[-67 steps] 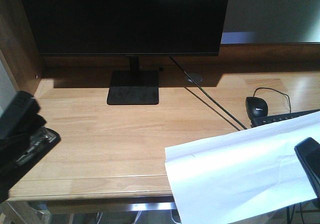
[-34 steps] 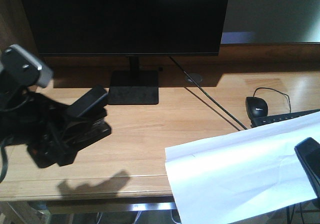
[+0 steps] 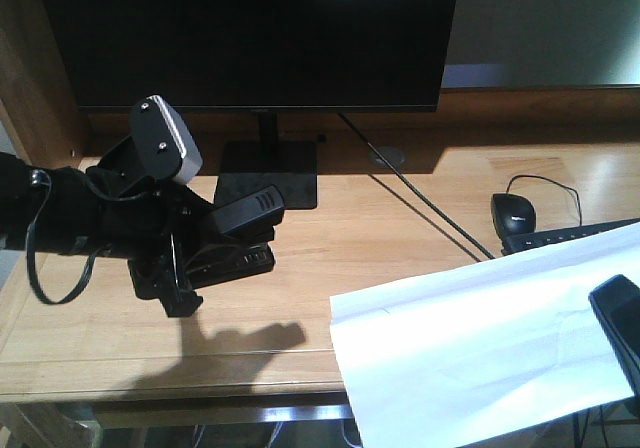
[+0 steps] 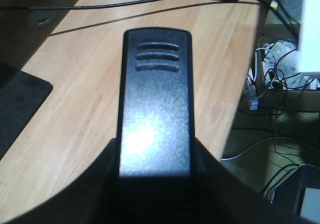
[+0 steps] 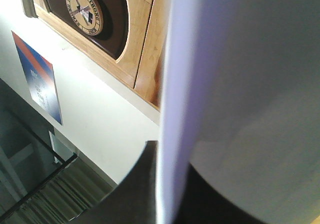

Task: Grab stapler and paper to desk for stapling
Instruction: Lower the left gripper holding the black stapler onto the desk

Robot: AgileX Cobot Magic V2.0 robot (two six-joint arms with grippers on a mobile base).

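Black stapler is sitting clamped in my left gripper over the desk for setting down, while my right gripper is pinching the paper alongside.

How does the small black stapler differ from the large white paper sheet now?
The stapler is dark, compact; the paper is pale, far bigger. The stapler hangs over the left half of the light-wood desk; the paper overhangs its front edge on the right. Shared: the left gripper and right gripper hold them.
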